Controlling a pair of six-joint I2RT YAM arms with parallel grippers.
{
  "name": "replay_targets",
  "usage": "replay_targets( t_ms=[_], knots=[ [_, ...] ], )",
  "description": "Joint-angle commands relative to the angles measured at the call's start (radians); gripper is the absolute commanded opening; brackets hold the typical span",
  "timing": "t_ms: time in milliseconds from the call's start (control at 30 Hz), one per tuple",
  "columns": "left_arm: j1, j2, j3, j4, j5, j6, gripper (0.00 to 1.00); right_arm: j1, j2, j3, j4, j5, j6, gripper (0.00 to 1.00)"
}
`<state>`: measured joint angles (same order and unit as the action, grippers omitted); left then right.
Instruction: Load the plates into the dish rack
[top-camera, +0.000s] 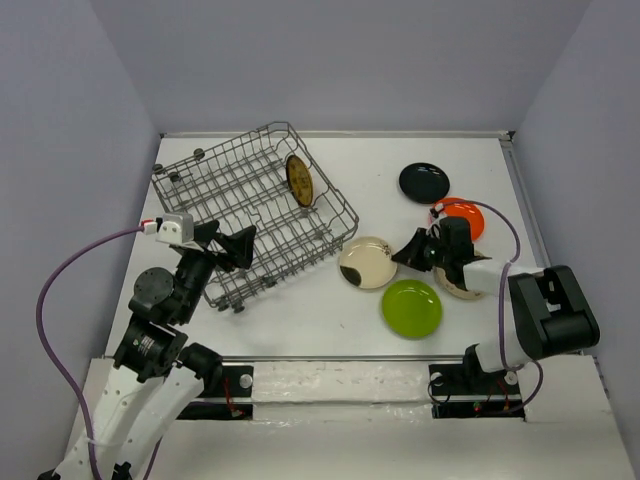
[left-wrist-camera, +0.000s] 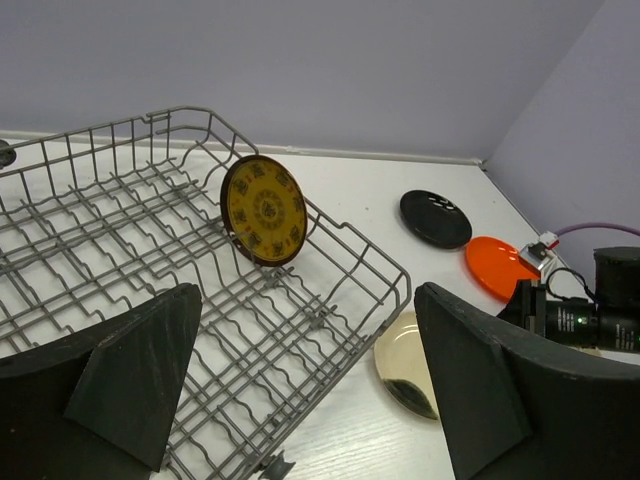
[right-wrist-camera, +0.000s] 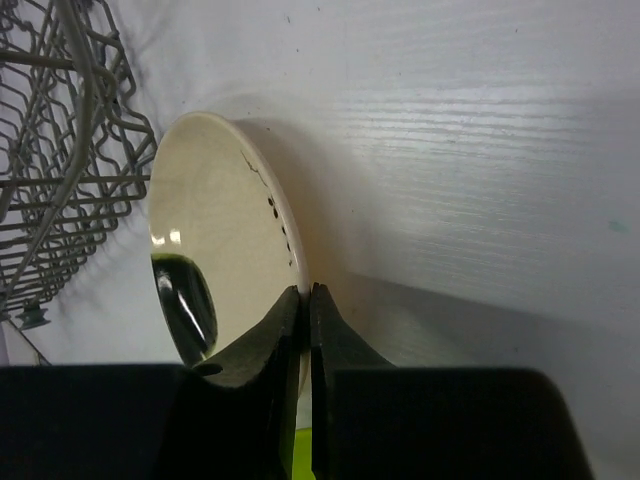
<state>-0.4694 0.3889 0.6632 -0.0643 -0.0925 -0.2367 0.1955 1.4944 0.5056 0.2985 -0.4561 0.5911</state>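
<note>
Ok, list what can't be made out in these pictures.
Beige plate, top view: largely covered by the right gripper and its wrist.
Orange plate, top view: near edge hidden behind the same wrist.
Cream plate, right wrist view: the fingers hide part of its rim.
Dish rack, left wrist view: left part cut off by the frame; near part behind the left gripper.
</note>
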Motion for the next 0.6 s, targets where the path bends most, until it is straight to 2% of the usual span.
replay_targets(
  t_ms=[0, 133, 300, 400, 533, 567],
  knots=[
    [0.003, -0.013, 0.027, 0.054, 0.011, 0.01, 0.99, -0.008, -0.106, 0.024, -0.064, 0.118, -0.027, 0.07],
    [0.003, -0.013, 0.027, 0.052, 0.011, 0.008, 0.99, -0.008, -0.245, 0.063, -0.195, 0.218, -0.056, 0.07],
    [0.005, -0.01, 0.027, 0.05, -0.001, 0.007, 0.99, -0.008, -0.373, 0.167, -0.441, 0.365, -0.105, 0.07],
    [0.005, -0.01, 0.029, 0.05, -0.012, 0.002, 0.99, -0.008, -0.448, 0.215, -0.521, 0.437, -0.108, 0.07],
    [0.012, -0.01, 0.032, 0.047, -0.032, -0.003, 0.99, 0.077, -0.461, 0.35, -0.567, 0.572, -0.117, 0.07],
    [0.012, -0.01, 0.032, 0.044, -0.036, -0.003, 0.99, 0.15, -0.445, 0.428, -0.573, 0.609, -0.125, 0.07]
  ],
)
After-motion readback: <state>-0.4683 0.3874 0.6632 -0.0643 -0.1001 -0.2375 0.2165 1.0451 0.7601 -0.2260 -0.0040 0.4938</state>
